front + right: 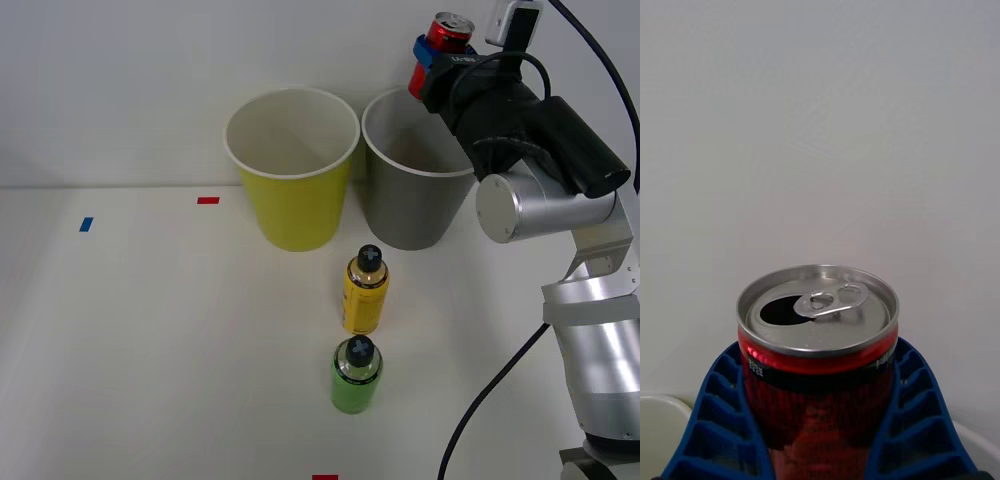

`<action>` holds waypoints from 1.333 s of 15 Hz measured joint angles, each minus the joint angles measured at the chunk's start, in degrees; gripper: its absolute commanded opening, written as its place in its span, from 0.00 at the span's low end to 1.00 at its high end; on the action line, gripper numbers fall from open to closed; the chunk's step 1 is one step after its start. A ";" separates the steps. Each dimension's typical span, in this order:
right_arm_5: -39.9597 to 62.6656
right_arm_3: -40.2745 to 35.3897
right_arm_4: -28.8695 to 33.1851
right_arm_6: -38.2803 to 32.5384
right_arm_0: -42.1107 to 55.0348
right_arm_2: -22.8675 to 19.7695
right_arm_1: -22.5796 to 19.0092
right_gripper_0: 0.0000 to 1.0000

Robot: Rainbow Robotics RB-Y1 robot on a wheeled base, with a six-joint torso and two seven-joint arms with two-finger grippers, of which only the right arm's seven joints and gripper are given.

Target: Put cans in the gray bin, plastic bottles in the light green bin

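My right gripper is opening around the red can, which is still upright in the air above the far right rim of the gray bin. In the right wrist view the can shows its silver top and pull tab between my blue ribbed fingers. The light green bin stands just left of the gray one. In front of the bins, a yellow bottle and a bright green bottle with black caps stand upright on the white table.
Small tape marks lie on the table: blue at the left, red left of the light green bin, and red at the front edge. A black cable hangs beside my arm at the right.
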 measured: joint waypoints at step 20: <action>0.02 0.00 0.05 -0.09 0.03 0.23 -0.12 1.00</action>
